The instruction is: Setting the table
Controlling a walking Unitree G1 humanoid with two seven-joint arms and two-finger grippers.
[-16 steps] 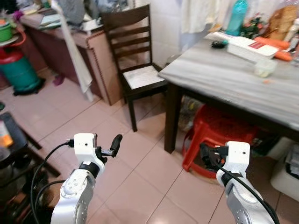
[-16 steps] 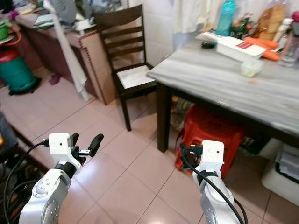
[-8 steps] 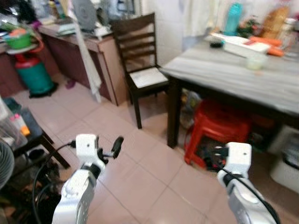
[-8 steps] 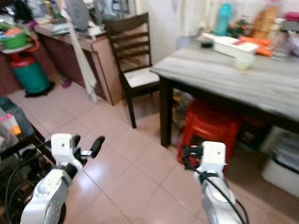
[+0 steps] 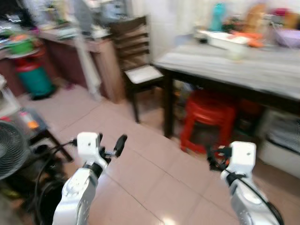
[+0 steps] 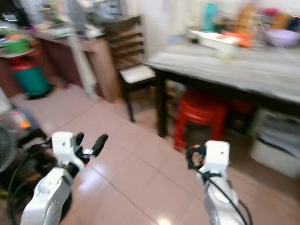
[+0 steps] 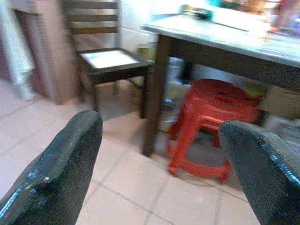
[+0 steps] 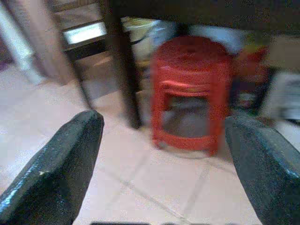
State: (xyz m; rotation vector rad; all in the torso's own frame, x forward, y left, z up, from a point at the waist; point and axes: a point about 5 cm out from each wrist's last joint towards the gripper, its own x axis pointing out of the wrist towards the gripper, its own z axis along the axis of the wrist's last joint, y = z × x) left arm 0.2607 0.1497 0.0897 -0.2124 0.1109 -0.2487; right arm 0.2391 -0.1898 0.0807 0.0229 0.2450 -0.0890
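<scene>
Jaws of both grippers gape over tiled floor (image 5: 154, 183) short of table (image 5: 225, 65).

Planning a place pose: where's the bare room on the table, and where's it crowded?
Free: the near half of the grey table, from its front edge and the corner by the chair back to the clutter. Crowded: the far edge, with a white tray, teal bottle, small cup and purple bowl. Both grippers hang open over the floor.

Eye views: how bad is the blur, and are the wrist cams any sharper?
Eye views: motion-blurred throughout; items on the table are smeared colour blobs. Left wrist view: mild softness, red stool and chair readable, table edge readable too. Right wrist view: soft, and dark under the table.
</scene>
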